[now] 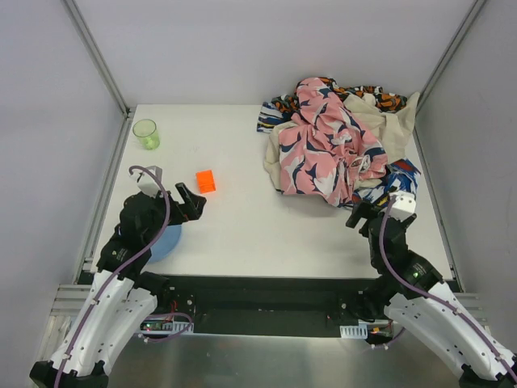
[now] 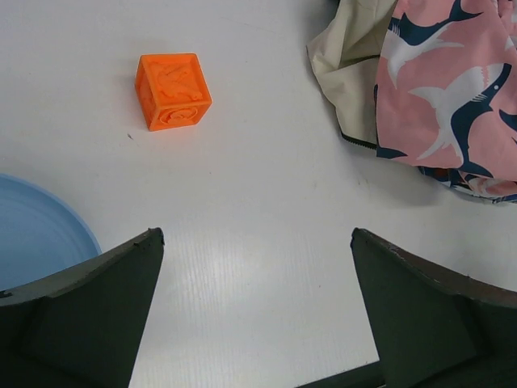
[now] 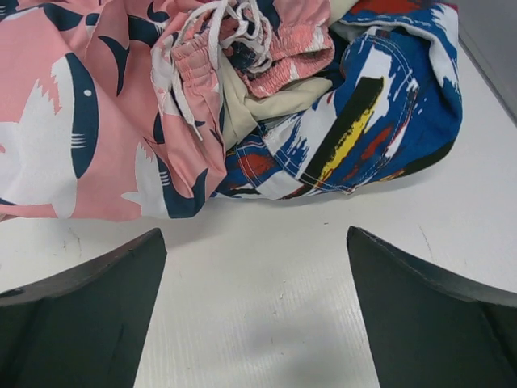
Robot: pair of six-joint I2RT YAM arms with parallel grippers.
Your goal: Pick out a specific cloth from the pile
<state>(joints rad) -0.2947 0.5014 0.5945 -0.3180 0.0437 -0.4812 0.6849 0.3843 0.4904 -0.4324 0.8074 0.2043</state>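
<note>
- Tabletop [image 1: 258,234]: white, carries everything below.
- Pile [image 1: 339,145]: heap of mixed fabrics in the far right corner. It reaches down the right edge almost to my right gripper.
- Black cloth: I cannot make it out in any view. Only dark slivers show between the folds, so I cannot tell where in the pile it lies.
- Pink-and-navy cloth [image 1: 323,137]: shark print with a white drawstring, draped over the top and the left side of the pile.
- Beige cloth [image 1: 400,125]: under the pink one, showing along the pile's right and left margins.
- Blue-white print [image 3: 388,105]: at the near right end of the pile, lying on the tabletop.
- Orange-black print [image 1: 380,99]: at the far edge of the pile, mostly covered.
- Blue plate [image 1: 168,241]: near the left near corner, partly under my left arm.
- Left gripper [image 2: 256,234]: fingers wide apart, holding nothing, over bare tabletop beside the plate.
- Right gripper [image 3: 256,234]: fingers wide apart, holding nothing, just short of the blue-white print.
- Green cup [image 1: 146,133]: upright by the far left corner, well apart from the pile.
- Orange block [image 1: 206,181]: left of centre, just beyond my left gripper.
</note>
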